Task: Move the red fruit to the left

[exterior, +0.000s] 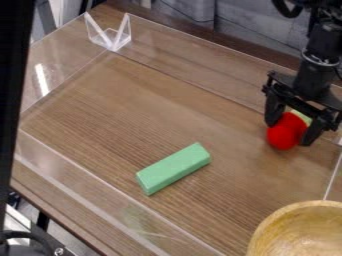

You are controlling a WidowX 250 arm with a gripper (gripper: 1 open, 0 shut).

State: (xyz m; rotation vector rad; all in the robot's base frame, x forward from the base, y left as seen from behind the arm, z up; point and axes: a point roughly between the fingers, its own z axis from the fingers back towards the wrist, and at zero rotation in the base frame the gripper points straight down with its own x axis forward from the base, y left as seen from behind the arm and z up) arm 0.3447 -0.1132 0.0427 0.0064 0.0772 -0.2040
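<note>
1 bright red fruit (283, 132), green-capped

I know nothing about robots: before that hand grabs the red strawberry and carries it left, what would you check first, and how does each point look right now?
1. Hand open: ok, the fingers stand apart.
2. Hand lined up with the red fruit: ok, the fingers stand on either side of it, pointing down.
3. Fruit already gripped: not ok, the fingers are not closed on it.
4. Hand low enough for a firm grip: cannot tell from this single view.
5. Way to the left free: ok for most of the wooden table; the green block lies nearer the front, apart from the fruit.
6. Clear wall beside the fruit: cannot tell whether the hand has room there.
</note>
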